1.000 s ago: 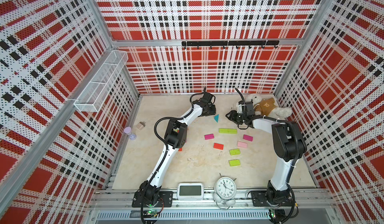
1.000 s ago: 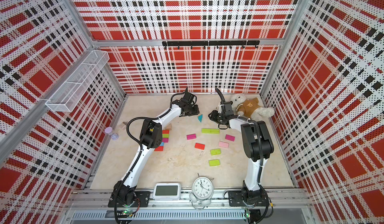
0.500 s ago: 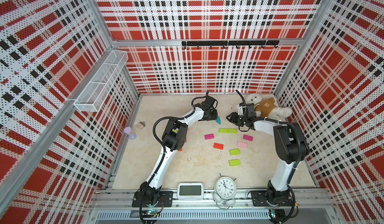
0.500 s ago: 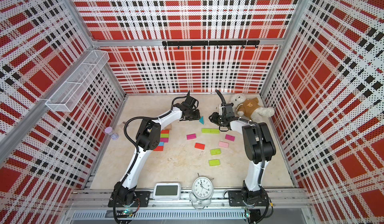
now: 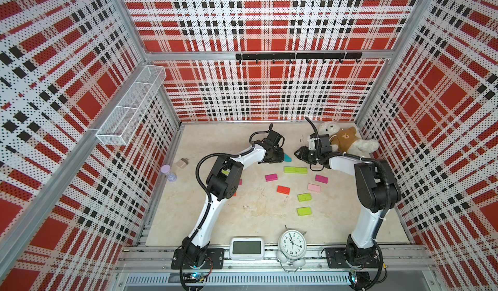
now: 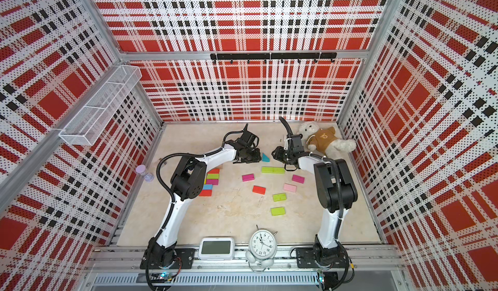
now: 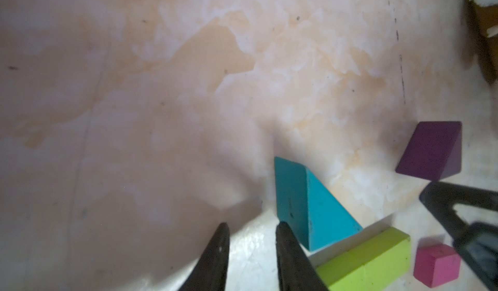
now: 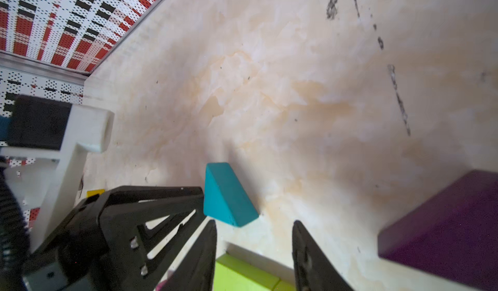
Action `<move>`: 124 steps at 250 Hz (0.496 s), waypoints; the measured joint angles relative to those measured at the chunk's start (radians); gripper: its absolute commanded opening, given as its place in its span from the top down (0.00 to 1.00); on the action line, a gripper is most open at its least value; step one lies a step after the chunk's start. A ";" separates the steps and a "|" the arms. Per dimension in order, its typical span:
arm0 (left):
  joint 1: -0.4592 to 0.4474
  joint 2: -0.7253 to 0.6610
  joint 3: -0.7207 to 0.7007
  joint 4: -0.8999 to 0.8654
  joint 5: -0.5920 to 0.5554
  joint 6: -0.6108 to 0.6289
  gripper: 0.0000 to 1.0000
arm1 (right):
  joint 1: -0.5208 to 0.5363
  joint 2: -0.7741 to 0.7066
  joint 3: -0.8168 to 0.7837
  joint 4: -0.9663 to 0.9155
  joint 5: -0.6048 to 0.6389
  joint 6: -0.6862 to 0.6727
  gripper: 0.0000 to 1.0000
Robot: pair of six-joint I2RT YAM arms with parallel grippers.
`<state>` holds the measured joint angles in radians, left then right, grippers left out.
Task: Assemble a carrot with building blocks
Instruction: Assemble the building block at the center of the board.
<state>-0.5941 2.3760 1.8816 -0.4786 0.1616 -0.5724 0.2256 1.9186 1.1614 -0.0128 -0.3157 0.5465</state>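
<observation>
Your left gripper [image 7: 252, 223] has its jaws narrowly apart and empty, perhaps touching the teal wedge [image 7: 304, 206]; your right gripper [image 8: 254, 221] is spread, empty

We see a beige marbled tabletop [image 5: 256, 222]. Toward the back lie a teal wedge [image 5: 287, 157], a purple wedge [image 7: 431, 151] near it, and a long lime block [image 5: 295, 170] just beside the teal one. Scattered mid-table, apart from one another, are two magenta bricks [image 5: 271, 177], a red-orange brick [image 5: 283, 189], a pink brick [image 5: 314, 187] and two lime bricks [image 5: 304, 197]. A teddy bear [image 5: 347, 140] lies in the far right corner. A lilac hourglass [image 5: 168, 171] and a beige cube [image 5: 183, 163] sit near the left edge.
</observation>
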 measured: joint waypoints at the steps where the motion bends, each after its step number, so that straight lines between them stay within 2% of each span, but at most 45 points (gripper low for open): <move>1: 0.000 0.000 0.000 0.000 0.000 0.000 0.66 | 0.000 0.002 0.002 0.000 0.000 -0.001 0.57; 76: 0.034 0.000 -0.001 0.021 0.006 -0.006 0.65 | 0.018 0.166 0.181 -0.037 0.002 -0.036 0.68; 124: 0.031 0.000 0.000 0.023 0.021 -0.006 0.65 | 0.050 0.212 0.220 -0.069 0.002 -0.047 0.69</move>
<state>-0.5629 2.3756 1.8820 -0.4561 0.1822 -0.5781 0.2760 2.1307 1.3819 -0.0818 -0.3138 0.4999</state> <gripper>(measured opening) 0.349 0.310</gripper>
